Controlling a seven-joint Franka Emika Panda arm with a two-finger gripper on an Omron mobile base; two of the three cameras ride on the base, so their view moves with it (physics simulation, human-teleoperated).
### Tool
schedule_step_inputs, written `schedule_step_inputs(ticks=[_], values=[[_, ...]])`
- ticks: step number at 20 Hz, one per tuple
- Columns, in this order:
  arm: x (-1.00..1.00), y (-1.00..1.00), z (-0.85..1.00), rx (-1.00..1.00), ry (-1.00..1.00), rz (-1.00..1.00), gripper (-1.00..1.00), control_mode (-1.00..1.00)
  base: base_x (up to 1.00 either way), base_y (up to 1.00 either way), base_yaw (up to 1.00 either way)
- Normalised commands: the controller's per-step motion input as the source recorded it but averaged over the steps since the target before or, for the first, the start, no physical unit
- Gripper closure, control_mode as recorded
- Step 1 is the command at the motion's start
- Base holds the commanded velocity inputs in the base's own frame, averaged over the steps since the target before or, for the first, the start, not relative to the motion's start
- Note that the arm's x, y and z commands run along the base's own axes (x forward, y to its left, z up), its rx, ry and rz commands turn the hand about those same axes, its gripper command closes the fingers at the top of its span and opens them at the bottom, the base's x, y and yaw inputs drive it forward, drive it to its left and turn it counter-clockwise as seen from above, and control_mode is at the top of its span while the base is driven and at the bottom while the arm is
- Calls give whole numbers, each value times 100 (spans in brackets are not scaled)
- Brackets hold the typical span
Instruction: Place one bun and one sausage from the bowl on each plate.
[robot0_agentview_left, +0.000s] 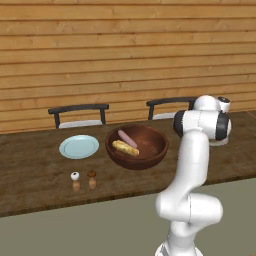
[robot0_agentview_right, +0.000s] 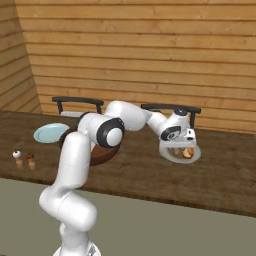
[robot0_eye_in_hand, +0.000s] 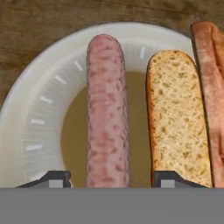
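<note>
Horizontal light wooden planks (robot0_agentview_left: 125, 50) line the far wall; two dark chairs (robot0_agentview_left: 79, 115) stand behind a long dark wooden table (robot0_agentview_left: 30, 175); grey-olive front panel nearest.

I saw the arm (robot0_agentview_right: 107, 130) reach right across the desk (robot0_agentview_right: 135, 170), its end effector (robot0_agentview_right: 181, 146) low over a plate (robot0_agentview_right: 175, 156) near the right end. A second plate (robot0_agentview_right: 50, 132) lay toward the left end, two small shakers (robot0_agentview_right: 24, 159) nearer the front edge.

White arm (robot0_agentview_left: 192, 165), dark joints
</note>
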Motion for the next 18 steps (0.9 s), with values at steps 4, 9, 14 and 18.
schedule_step_inputs(ticks=[4, 9, 14, 18], values=[[-11, 2, 15, -2, 0, -1, -100, -100, 0, 0, 0], [-35, 37, 54, -13, -2, -2, -100, -100, 0, 0, 0], [-29, 68, 68, -7, -8, -14, -100, -100, 0, 0, 0], [-23, 100, 61, 0, 4, 6, -100, -100, 0, 0, 0]])
